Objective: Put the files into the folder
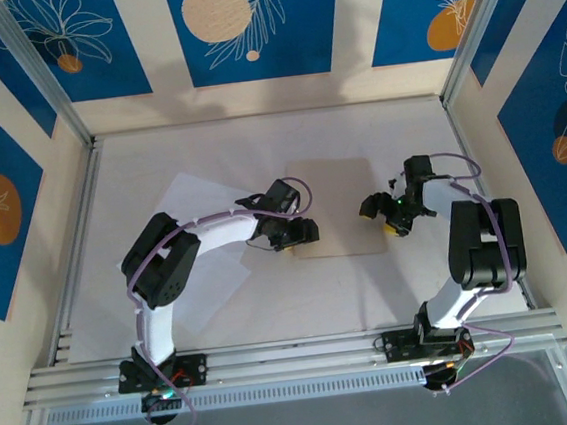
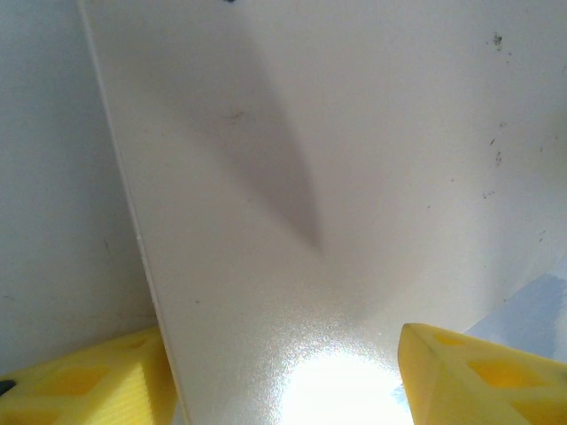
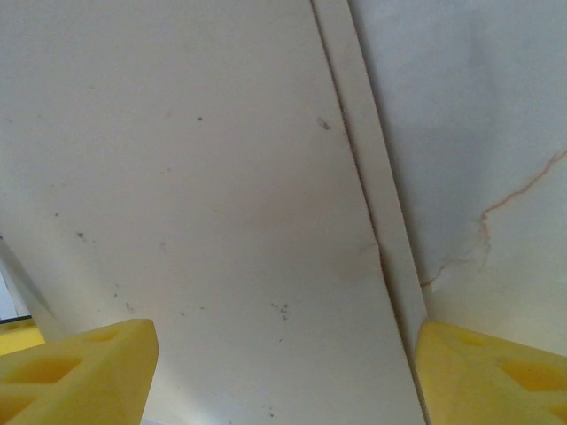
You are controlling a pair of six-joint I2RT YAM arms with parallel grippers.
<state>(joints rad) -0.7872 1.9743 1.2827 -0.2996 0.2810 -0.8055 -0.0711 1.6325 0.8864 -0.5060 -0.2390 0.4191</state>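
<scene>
Two grippers flank the closed folder [image 1: 337, 192] at the middle of the tabletop [image 1: 256, 140]. The left gripper [image 1: 294, 235] is at its near-left corner and the right gripper [image 1: 379, 210] at its right edge, the left with jaws part open, the right with jaws open, and both holding nothing. The files [image 1: 197, 203] lie left of the folder, partly under the left arm, so we judge that arm the nearer one for sliding them in.

white table [image 1: 422, 290], blue floral wall panels [image 1: 245, 25], metal frame rails [image 1: 297, 353]
</scene>
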